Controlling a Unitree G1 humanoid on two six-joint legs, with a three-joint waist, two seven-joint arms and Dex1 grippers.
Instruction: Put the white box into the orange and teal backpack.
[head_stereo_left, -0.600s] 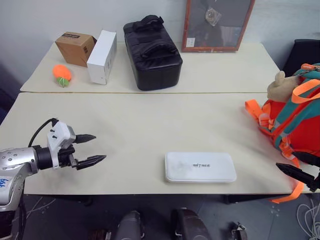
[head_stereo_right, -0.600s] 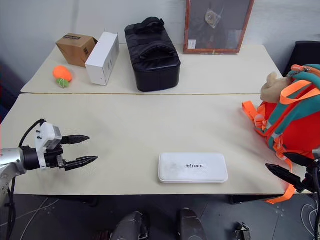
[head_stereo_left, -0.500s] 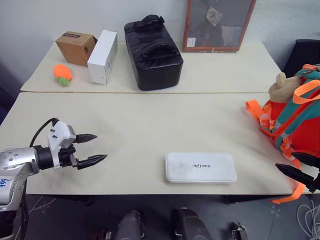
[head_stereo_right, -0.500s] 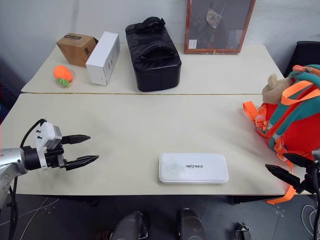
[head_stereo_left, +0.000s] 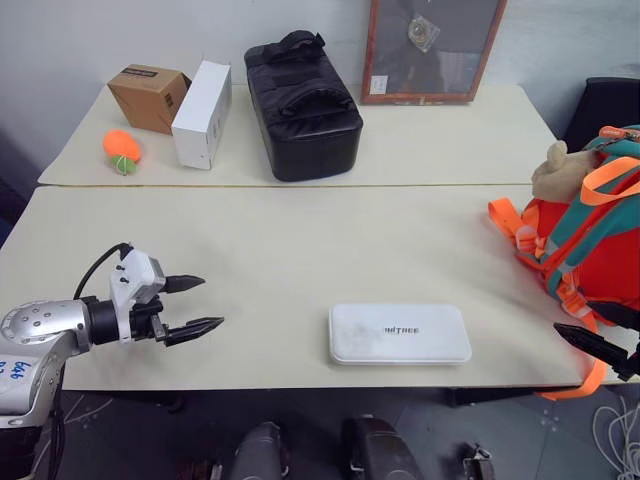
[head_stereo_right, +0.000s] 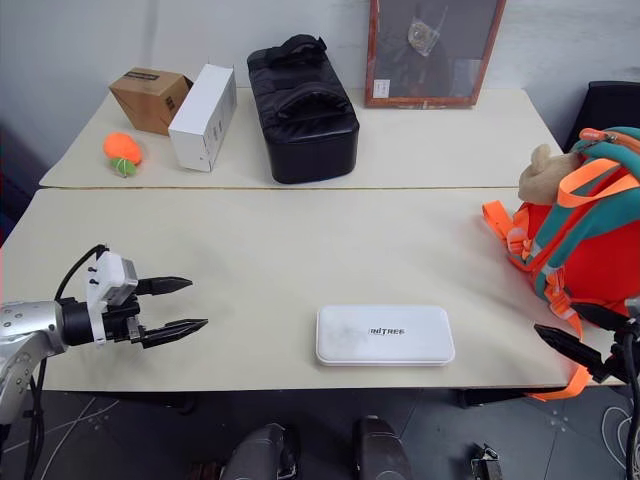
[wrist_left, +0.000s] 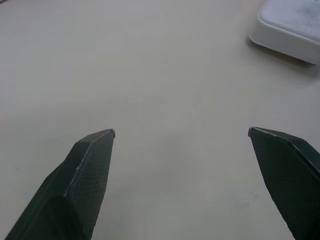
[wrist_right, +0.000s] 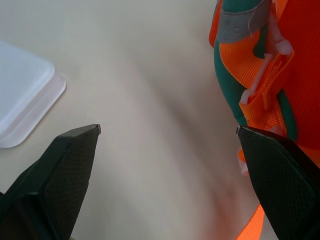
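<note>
The white box (head_stereo_left: 400, 333) lies flat near the front edge of the near table, with dark lettering on its top. The orange and teal backpack (head_stereo_left: 590, 240) stands at the table's right end, a tan plush toy (head_stereo_left: 556, 170) on it and orange straps hanging down. My left gripper (head_stereo_left: 213, 302) hovers open over the table well to the left of the box, pointing toward it. My right gripper (head_stereo_right: 556, 316) is open by the front right corner, between the box and the backpack's straps. The right wrist view shows the box's corner (wrist_right: 20, 95) and the backpack's webbing (wrist_right: 260, 65).
On the far table stand a black padded bag (head_stereo_left: 305, 105), an upright white carton (head_stereo_left: 202, 113), a brown cardboard box (head_stereo_left: 150, 95) and an orange ball (head_stereo_left: 122, 148). A framed picture (head_stereo_left: 432, 50) leans on the wall. A black chair (head_stereo_left: 605, 105) stands at the far right.
My left gripper has edged a little right toward the white box and closer to the front edge. The box, the backpack and the right gripper stay where they were.
</note>
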